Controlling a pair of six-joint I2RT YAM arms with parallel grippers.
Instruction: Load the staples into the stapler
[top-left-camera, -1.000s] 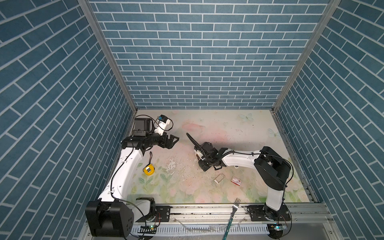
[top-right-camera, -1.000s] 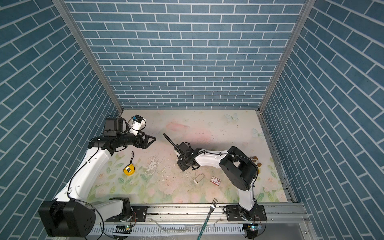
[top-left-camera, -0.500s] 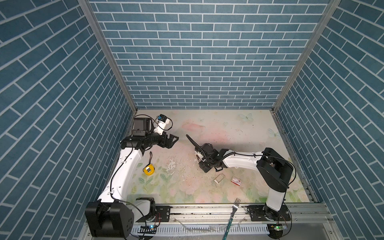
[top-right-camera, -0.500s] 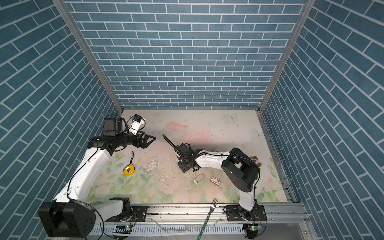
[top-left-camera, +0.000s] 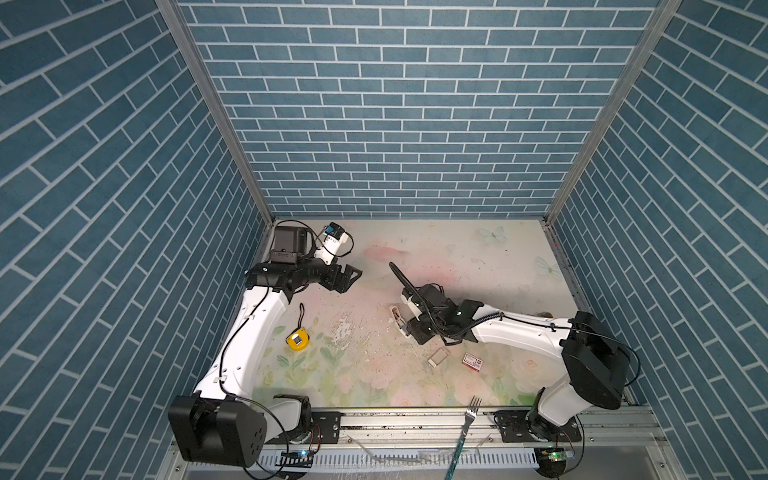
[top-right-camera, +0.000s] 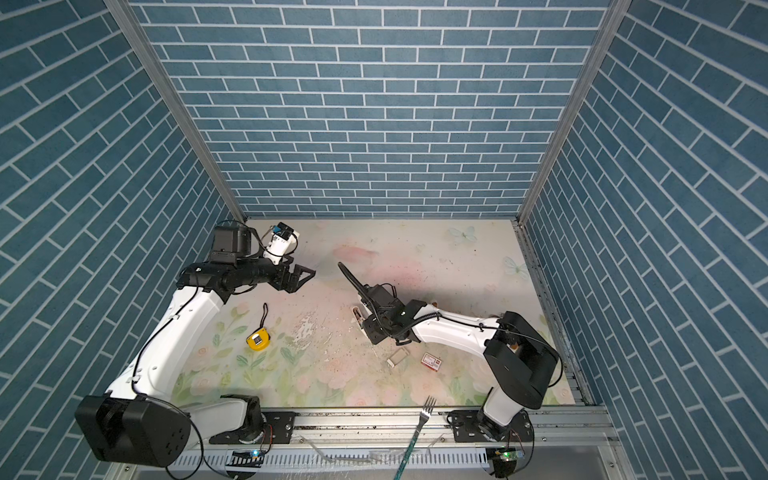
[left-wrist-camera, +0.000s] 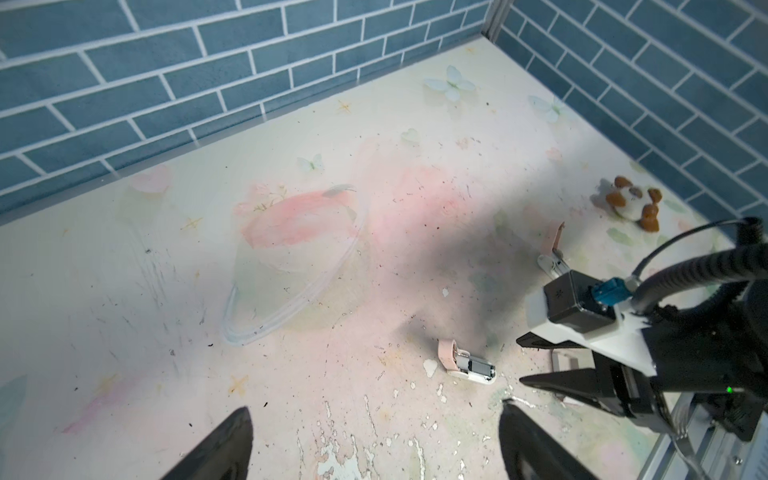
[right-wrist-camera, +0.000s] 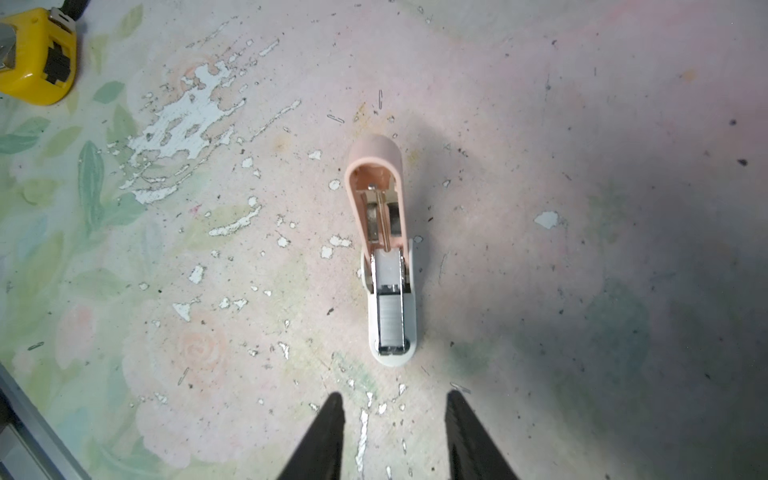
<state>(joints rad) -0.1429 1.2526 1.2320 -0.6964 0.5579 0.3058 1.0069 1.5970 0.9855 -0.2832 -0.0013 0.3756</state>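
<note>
The stapler (right-wrist-camera: 387, 266) lies on the flowered table (top-left-camera: 365, 374) near its middle with its pink lid open. A silvery strip of staples (right-wrist-camera: 390, 326) sits in the open channel of the white base. The right gripper (right-wrist-camera: 392, 397) hovers just short of the stapler's white nose, fingers parted and empty, not touching it. Over by the left wall the left gripper (left-wrist-camera: 374, 405) hangs spread wide, holding nothing, well apart from the stapler. A small pale tray (top-left-camera: 438, 357) and the white-and-red box (top-left-camera: 473, 361) lie side by side nearer the front rail; what the tray holds is too small to make out. A yellow tape measure (top-left-camera: 298, 338) sits on the left.
</note>
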